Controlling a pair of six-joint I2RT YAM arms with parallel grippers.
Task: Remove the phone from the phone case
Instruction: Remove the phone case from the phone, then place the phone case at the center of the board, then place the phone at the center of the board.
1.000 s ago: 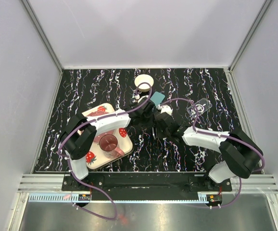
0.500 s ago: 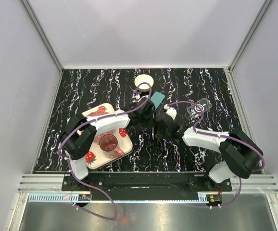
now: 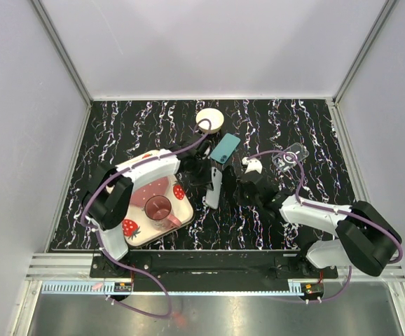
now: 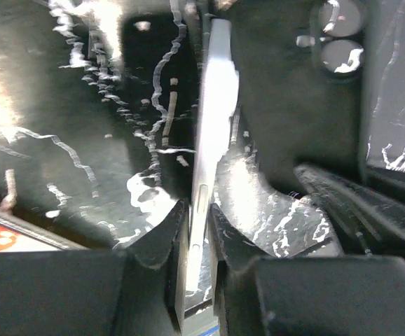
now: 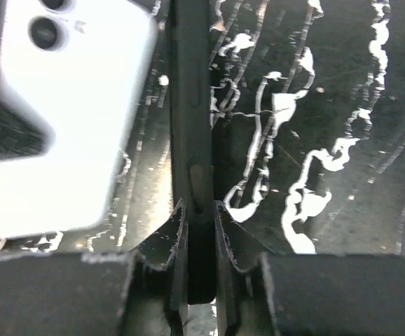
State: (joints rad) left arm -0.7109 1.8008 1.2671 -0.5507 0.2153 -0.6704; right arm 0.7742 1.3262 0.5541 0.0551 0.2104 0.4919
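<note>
ok so the left fingers [image 4: 162, 241] are pinched narrow on the near end of the phone [image 4: 213, 119]; it sits edge-on between them, thin silver side facing the wrist cam, long axis running straight out ahead of the fingers; the camera lenses are at the far end, going by the right wrist view

the right fingers [image 5: 164, 245] are clamped just as narrow on the rim of the black phone case [image 5: 190, 105]; it's also on edge and also runs lengthwise away from its fingers, camera cutouts at the far end

the bit that matters: the phone lies just left of the right fingers and the case just right of the left fingers, the two roughly parallel and pointing the same way; from above there's a visible gap between them over the tabletop [image 3: 118, 126], so I'd call the phone out of the case, or near enough; can't tell if a corner is touching

left arm owns the phone, so the next move looks like a plain sideways pull apart
</note>
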